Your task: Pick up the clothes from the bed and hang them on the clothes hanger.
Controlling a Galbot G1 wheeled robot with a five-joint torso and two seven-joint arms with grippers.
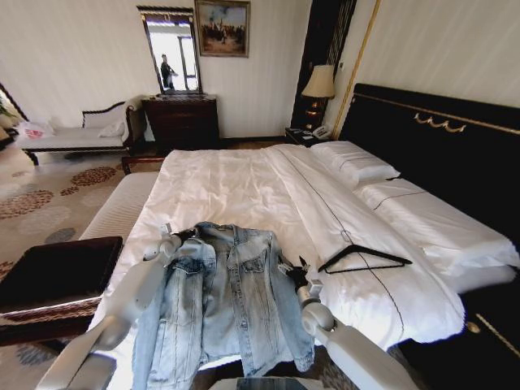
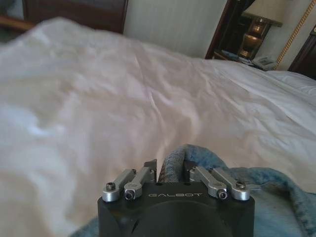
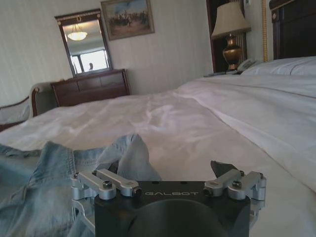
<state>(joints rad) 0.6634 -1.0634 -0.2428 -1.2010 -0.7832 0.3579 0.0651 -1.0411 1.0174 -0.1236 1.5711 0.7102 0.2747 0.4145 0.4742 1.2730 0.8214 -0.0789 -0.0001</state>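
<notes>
Denim jacket (image 1: pixel 223 296) spread at foot of bed (image 1: pixel 236 191). Left gripper (image 2: pixel 172 170) pinches its shoulder fold. Right gripper (image 3: pixel 165 170) spread wide, jacket's other shoulder at one finger. Black hanger (image 1: pixel 363 259) lies beyond right gripper.

Dark wooden dresser (image 1: pixel 182 120) beneath a mirror (image 1: pixel 172 50), framed painting (image 1: pixel 222 28), unlit bedside lamp (image 1: pixel 318 88).
</notes>
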